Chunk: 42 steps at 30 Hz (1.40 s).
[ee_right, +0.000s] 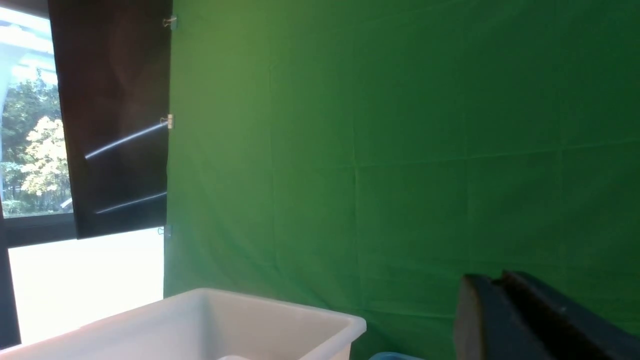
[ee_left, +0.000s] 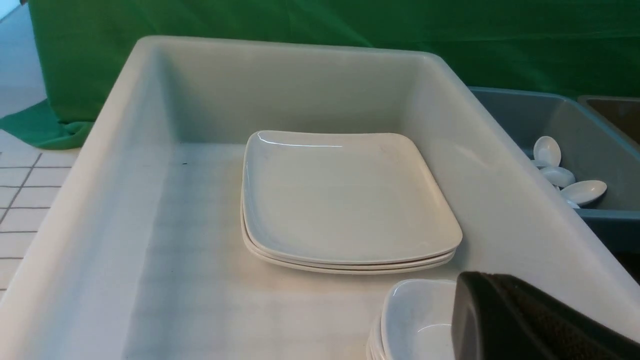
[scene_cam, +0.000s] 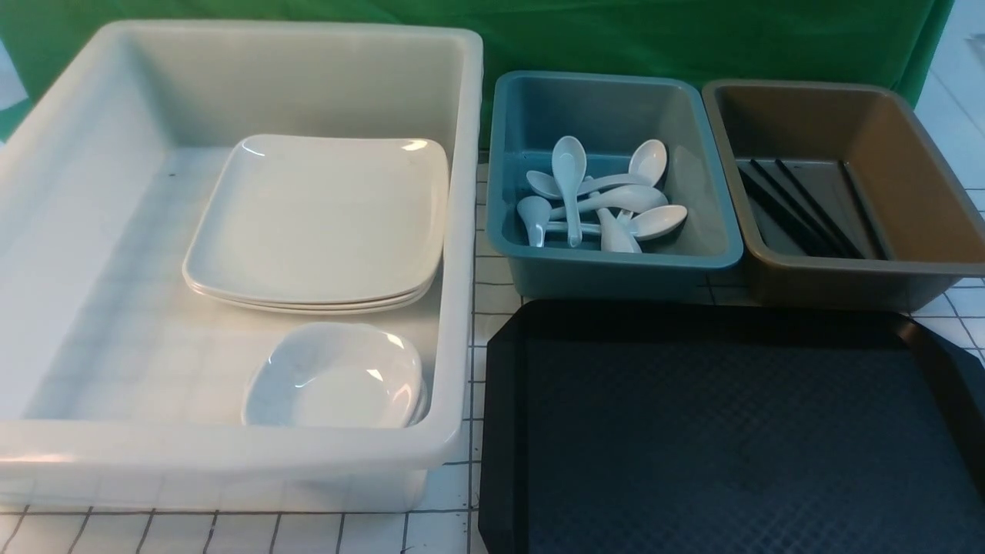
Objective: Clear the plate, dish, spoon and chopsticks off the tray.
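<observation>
Tray (scene_cam: 731, 431) bare; left pincer (ee_left: 530, 320) and right pincer (ee_right: 530, 320) barely visible, both shut.

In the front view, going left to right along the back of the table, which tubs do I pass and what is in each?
White tub holding stacked plates and small dishes → teal tub holding white spoons → brown tub holding black chopsticks.
</observation>
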Each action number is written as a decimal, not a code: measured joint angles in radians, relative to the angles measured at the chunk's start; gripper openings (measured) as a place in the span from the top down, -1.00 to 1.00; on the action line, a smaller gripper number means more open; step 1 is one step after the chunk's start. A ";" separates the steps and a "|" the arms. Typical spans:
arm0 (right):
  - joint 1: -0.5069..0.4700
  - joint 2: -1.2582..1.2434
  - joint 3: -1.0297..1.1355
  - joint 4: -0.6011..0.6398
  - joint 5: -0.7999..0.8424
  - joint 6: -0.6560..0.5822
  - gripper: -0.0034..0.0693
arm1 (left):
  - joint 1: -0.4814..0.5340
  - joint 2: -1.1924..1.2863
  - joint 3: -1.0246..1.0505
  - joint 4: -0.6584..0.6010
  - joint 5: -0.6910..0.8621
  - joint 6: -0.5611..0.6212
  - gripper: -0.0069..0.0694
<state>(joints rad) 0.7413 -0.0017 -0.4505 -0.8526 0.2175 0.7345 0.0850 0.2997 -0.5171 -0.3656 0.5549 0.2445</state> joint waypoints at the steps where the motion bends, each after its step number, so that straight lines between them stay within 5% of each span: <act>1: 0.000 0.000 0.000 0.000 0.000 0.000 0.73 | 0.000 0.000 0.000 0.000 0.000 0.000 0.80; 14: 0.000 0.000 0.000 0.000 0.001 0.000 0.64 | -0.104 -0.009 0.014 0.102 -0.027 -0.003 0.80; 26: 0.000 0.000 0.000 0.000 0.000 0.000 0.56 | -0.129 -0.276 0.483 0.290 -0.439 -0.110 0.80; 42: 0.000 0.000 0.000 0.000 0.001 0.000 0.47 | -0.061 -0.300 0.523 0.311 -0.333 -0.142 0.80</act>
<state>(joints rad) 0.7413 -0.0017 -0.4505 -0.8526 0.2185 0.7345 0.0242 -0.0004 0.0064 -0.0546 0.2224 0.1029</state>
